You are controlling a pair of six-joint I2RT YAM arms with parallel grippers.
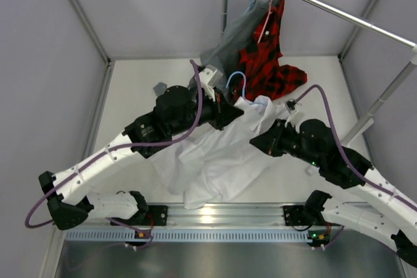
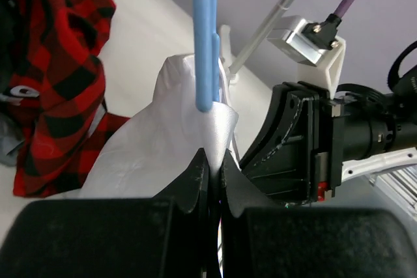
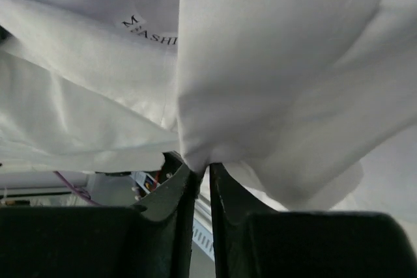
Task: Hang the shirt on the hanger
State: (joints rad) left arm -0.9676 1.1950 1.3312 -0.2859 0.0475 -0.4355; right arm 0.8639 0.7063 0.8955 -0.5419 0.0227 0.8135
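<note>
White collared cloth shirt [image 1: 215, 161]: matt, wrinkled. Thin light-blue plastic hanger [image 2: 204, 37]: smooth, slight sheen. Red-and-black plaid cloth shirt [image 1: 270, 63]: matt. Silver metal rail [image 1: 326, 8]: glossy.

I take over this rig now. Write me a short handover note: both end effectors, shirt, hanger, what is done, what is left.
Left end effector: shut, pinching shirt cloth just below the hanger.
Right end effector: just opening around a shirt fold.
Done: hanger's lower part seems inside the cloth, hook out.
Most of the shirt hangs above the table.
Left: seat the shoulders on the hanger.
</note>
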